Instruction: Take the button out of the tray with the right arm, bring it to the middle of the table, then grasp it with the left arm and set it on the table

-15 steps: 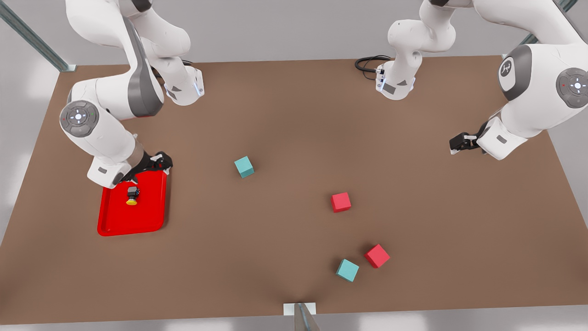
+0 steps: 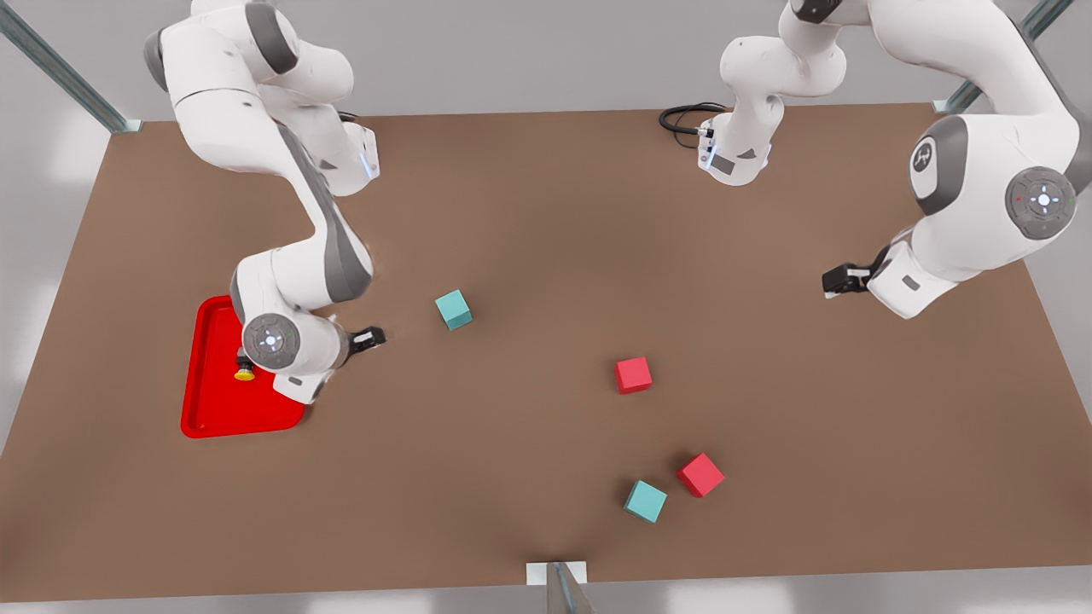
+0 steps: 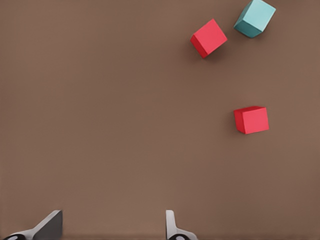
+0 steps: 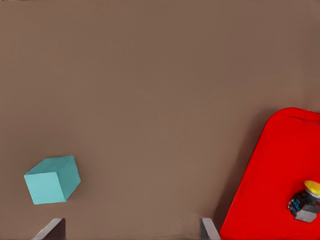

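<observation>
The button [image 2: 245, 372], dark body with a yellow cap, lies in the red tray [image 2: 239, 418] at the front view's left, partly hidden behind the right arm's wrist. In the right wrist view the button [image 4: 306, 202] rests on the tray [image 4: 270, 190], off to one side of the fingers. My right gripper [image 2: 367, 338] hangs just past the tray's rim over the table [image 2: 512, 213]. It is open [image 4: 131, 232] and holds nothing. My left gripper [image 2: 840, 280] waits at the front view's right, open [image 3: 112, 230] over bare table.
A teal cube [image 2: 453, 309] sits close to the right gripper, also in its wrist view [image 4: 52, 180]. A red cube [image 2: 633, 374] lies mid-table. Another red cube [image 2: 700, 474] and a teal cube [image 2: 645, 501] lie near the front edge. A black cable [image 2: 682, 118] lies at the back.
The right arm has swung round: its gripper left the tray's far end and now sits beside the tray toward mid-table. The button stayed put. The left gripper shifted slightly.
</observation>
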Action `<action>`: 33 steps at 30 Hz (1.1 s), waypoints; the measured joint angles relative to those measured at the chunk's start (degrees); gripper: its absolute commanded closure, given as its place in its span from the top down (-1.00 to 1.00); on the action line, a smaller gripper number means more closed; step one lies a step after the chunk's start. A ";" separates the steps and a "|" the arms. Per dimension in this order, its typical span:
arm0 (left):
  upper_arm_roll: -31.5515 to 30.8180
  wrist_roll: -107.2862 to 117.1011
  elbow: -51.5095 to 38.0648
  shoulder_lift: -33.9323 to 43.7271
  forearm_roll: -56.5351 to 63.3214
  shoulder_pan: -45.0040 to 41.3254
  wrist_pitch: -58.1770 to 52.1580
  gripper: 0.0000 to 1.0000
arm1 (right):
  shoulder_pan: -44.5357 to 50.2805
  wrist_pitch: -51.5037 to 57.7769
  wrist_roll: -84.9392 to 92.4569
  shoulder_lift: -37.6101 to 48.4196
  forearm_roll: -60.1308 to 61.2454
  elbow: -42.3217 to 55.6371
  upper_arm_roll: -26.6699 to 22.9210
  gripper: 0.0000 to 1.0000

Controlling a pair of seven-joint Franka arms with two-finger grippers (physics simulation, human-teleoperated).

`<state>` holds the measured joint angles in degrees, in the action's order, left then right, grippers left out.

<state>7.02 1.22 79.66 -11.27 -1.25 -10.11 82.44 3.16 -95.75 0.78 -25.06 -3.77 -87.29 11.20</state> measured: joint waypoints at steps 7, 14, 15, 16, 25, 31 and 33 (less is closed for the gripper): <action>0.00 -0.02 0.00 -0.20 0.06 -0.08 0.07 1.00 | -15.64 -6.27 -1.17 0.13 -6.67 -7.12 0.41 1.00; -0.08 -0.01 -0.01 -0.60 0.08 -0.18 0.13 1.00 | -26.46 -24.87 2.38 -1.00 -7.96 -17.67 0.47 1.00; -0.08 -0.01 -0.01 -0.63 0.08 -0.18 0.17 1.00 | -26.83 -27.41 2.93 -1.35 -8.03 -18.74 0.47 1.00; -0.08 -0.01 -0.01 -0.64 0.08 -0.18 0.21 1.00 | -27.06 -29.57 3.50 -1.89 -8.09 -19.41 0.48 1.00; -0.09 0.00 -0.02 -0.84 0.07 -0.27 0.25 1.00 | -30.30 -42.95 8.95 -4.85 -8.28 -25.69 0.48 1.00; -0.07 0.00 0.01 -0.91 0.01 -0.17 -0.25 1.00 | -31.23 -45.52 11.44 -4.38 -8.25 -29.20 0.51 1.00; -0.07 0.00 0.01 -0.92 0.00 -0.18 -0.42 1.00 | -31.59 -45.97 12.07 -3.27 -8.24 -31.21 0.68 1.00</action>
<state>6.95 1.22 79.66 -12.19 -1.25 -10.29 82.02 -28.44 -141.72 12.85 -28.33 -12.00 -118.51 11.88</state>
